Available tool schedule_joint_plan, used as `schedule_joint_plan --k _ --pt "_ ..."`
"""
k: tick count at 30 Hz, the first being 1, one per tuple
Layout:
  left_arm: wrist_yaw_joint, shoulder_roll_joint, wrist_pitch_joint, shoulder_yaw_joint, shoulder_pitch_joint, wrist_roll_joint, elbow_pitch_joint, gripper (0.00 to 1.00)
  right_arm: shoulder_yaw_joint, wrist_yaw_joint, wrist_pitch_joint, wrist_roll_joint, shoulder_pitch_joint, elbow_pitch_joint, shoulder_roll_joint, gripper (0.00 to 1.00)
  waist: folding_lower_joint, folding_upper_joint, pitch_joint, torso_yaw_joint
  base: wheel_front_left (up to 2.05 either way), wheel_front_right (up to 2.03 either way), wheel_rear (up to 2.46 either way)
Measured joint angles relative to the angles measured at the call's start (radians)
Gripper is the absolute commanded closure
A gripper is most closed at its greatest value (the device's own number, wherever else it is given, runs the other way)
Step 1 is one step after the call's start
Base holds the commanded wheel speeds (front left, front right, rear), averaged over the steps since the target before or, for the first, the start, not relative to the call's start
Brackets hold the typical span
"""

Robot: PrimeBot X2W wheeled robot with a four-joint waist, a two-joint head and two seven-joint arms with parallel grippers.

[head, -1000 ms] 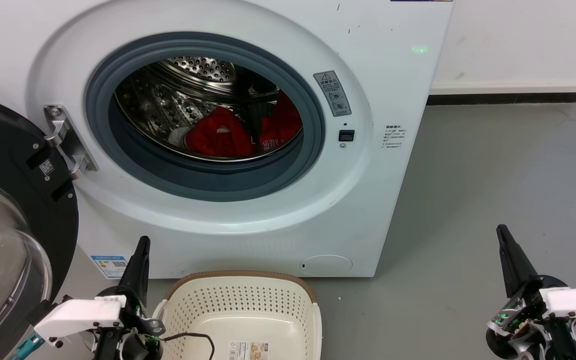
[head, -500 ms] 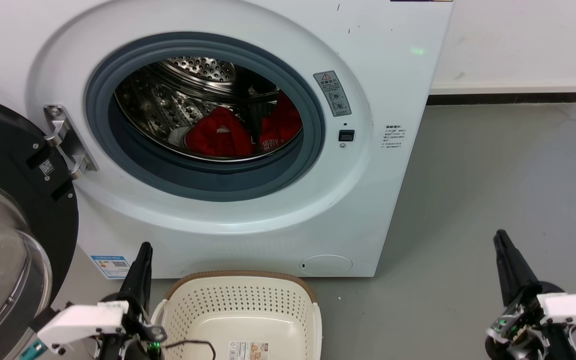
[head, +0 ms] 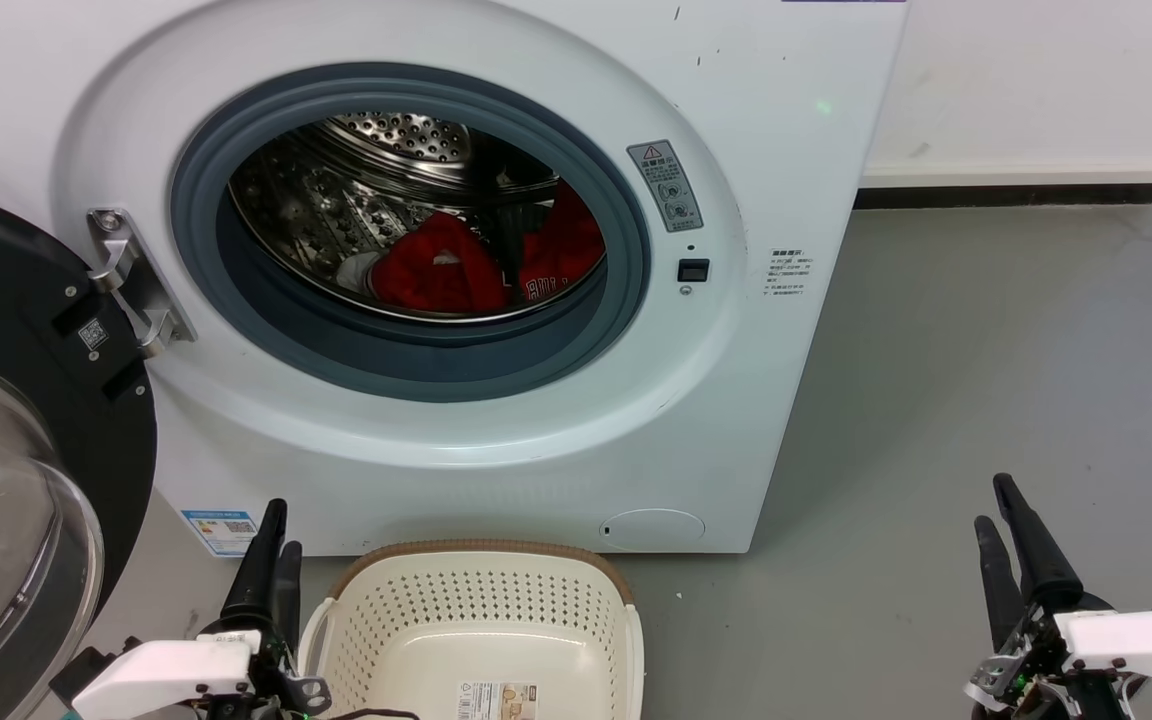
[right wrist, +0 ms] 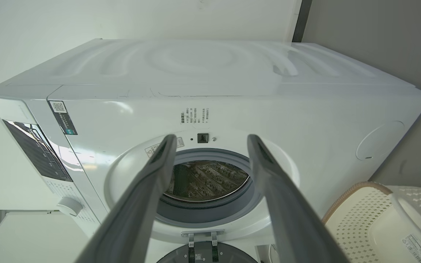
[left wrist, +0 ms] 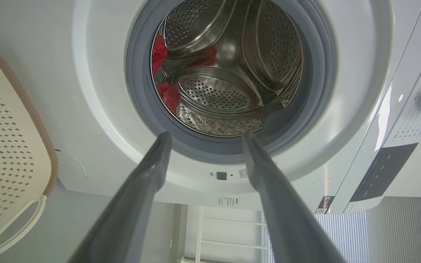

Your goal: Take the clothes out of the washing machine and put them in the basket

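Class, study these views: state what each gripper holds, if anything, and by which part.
Nothing is held. The left gripper and right gripper are both open, fingers bare; the bright red jersey garments lie inside the white front-loading washing machine.

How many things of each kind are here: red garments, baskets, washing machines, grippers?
Red garments: 2, the lettered one on the right, both in the drum.
Basket: 1
Washing machine: 1
Grippers: 2, left gripper and right gripper, jaws open.
Total: 6
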Motion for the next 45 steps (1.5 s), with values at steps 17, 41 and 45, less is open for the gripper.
schedule_joint_plan --k 17,41,45 --pt "0.0 0.0 -0.072 0.076 0.003 0.231 -0.034 0.0 -0.035 0.0 -0.072 -0.347 0.0 -0.041 0.001 0.0 0.0 0.0 0.005 -0.005 0.0 0.0 0.0" --pt "0.119 0.0 -0.151 0.019 0.027 0.755 -0.3 0.0 0.026 0.0 -0.153 -0.91 0.004 -0.259 0.001 0.0 0.0 0.0 0.017 -0.018 0.0 0.0 0.0" --pt "0.159 0.0 -0.165 -0.027 0.029 0.856 -0.332 0.0 0.029 0.0 -0.167 -0.966 0.007 -0.272 0.001 0.0 0.0 0.0 0.019 -0.02 0.0 0.0 0.0"
